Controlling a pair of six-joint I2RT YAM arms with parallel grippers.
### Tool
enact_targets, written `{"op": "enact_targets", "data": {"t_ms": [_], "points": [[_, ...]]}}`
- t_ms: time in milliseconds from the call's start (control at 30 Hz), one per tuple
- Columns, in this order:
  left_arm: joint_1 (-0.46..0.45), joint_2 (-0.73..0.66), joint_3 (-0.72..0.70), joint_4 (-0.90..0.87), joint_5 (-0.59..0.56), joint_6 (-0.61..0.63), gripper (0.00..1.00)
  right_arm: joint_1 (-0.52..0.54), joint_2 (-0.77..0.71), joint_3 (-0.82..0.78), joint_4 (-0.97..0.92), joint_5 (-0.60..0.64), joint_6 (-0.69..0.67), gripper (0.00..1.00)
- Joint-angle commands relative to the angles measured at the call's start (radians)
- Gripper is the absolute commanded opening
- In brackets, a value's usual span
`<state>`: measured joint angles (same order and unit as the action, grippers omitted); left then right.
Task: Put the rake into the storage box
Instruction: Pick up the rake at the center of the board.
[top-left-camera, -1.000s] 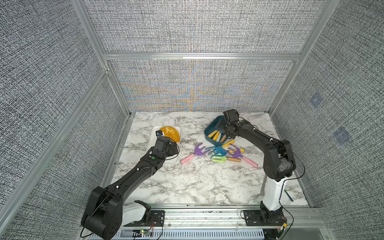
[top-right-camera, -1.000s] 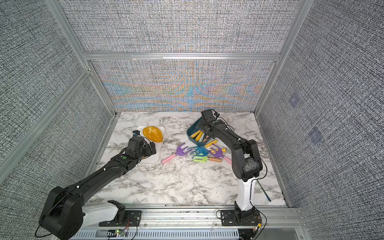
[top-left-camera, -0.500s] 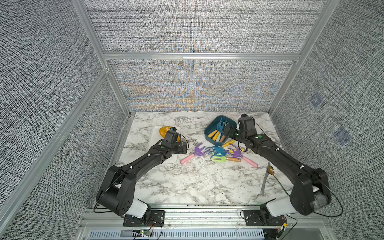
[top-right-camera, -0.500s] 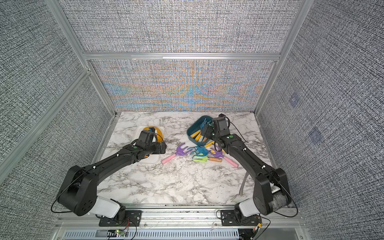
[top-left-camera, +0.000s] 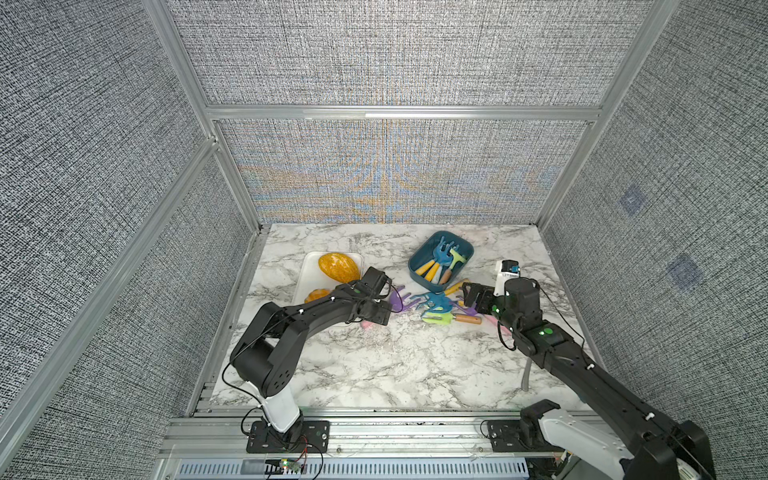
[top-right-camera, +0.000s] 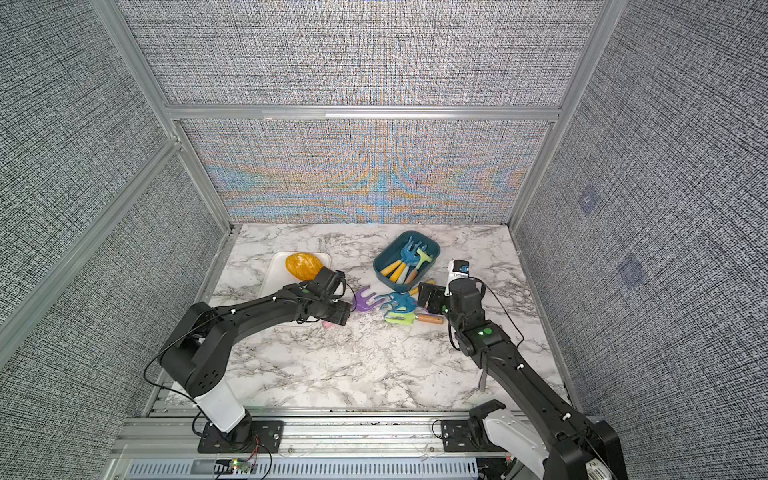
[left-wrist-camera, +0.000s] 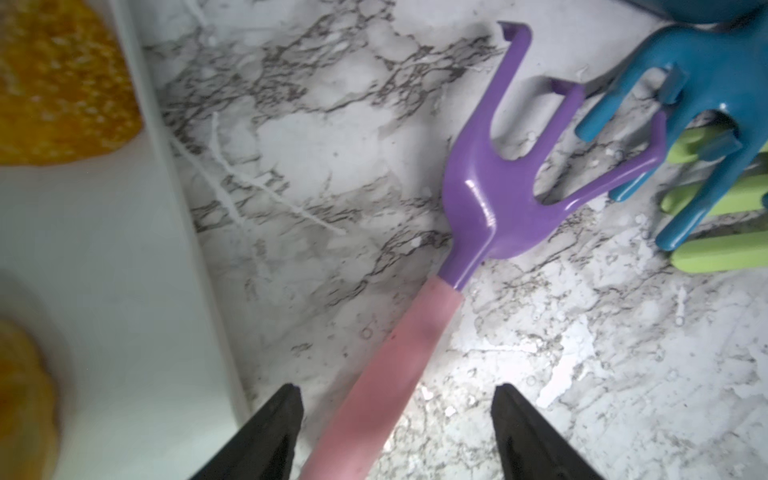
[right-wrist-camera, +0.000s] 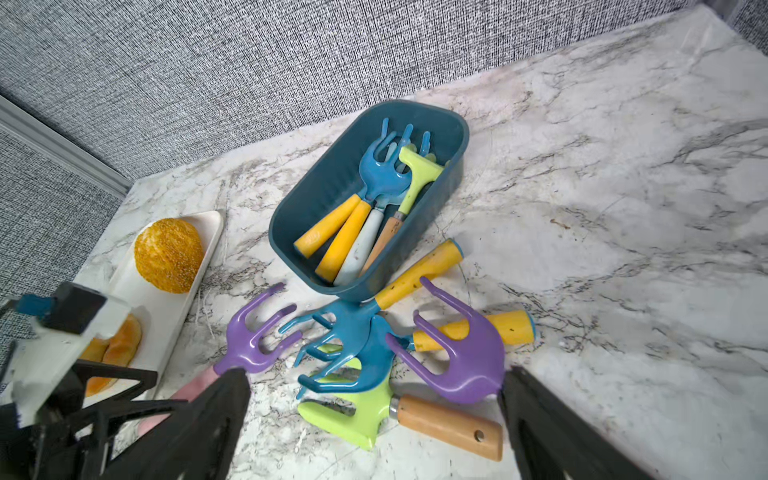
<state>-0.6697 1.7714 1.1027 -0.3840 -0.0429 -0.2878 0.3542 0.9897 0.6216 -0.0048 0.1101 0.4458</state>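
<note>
While the left gripper (left-wrist-camera: 395, 388) straddles the pink handle of the purple rake (left-wrist-camera: 490, 199), its jaws stand apart with a gap on each side, clamping nothing; the purple rake lies flat on the marble table (left-wrist-camera: 316, 137), between the white tray (left-wrist-camera: 124, 291) and the heap of other rakes (right-wrist-camera: 365, 345), outside the storage box (right-wrist-camera: 320, 187); the right gripper (right-wrist-camera: 374, 374) hangs spread wide over that heap.

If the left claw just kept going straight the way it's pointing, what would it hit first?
The purple rake: its pink handle lies between the left gripper's open jaws, leading to the pronged head. Its height above the table is unclear, so it might skim over.
</note>
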Motion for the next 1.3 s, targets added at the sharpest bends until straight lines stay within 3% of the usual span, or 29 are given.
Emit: {"op": "enact_targets", "data": {"t_ms": [0, 167, 367, 667, 867, 1067, 1267], "points": [[-0.020, 0.056, 0.058, -0.069, -0.058, 0.026, 0.74, 0.001, -0.007, -0.022, 0.097, 0.019, -0.002, 0.99], [-0.035, 0.119, 0.121, -0.122, -0.076, 0.042, 0.66, 0.001, 0.016, -0.014, 0.086, 0.017, -0.001, 0.99], [-0.062, 0.127, 0.092, -0.112, -0.057, 0.047, 0.55, 0.000, 0.024, -0.012, 0.082, 0.017, -0.001, 0.99], [-0.080, 0.129, 0.045, -0.096, -0.057, 0.050, 0.25, 0.001, 0.026, -0.012, 0.078, 0.019, 0.006, 0.99], [-0.090, 0.037, -0.001, -0.114, -0.064, 0.033, 0.00, 0.000, 0.026, -0.015, 0.072, 0.046, 0.011, 0.99], [-0.090, -0.096, -0.005, -0.112, -0.059, 0.006, 0.00, 0.000, 0.012, -0.024, 0.067, 0.088, 0.020, 0.99], [-0.090, -0.080, 0.153, -0.120, -0.014, 0.039, 0.00, 0.000, -0.023, -0.047, 0.069, 0.147, 0.032, 0.99]]}}
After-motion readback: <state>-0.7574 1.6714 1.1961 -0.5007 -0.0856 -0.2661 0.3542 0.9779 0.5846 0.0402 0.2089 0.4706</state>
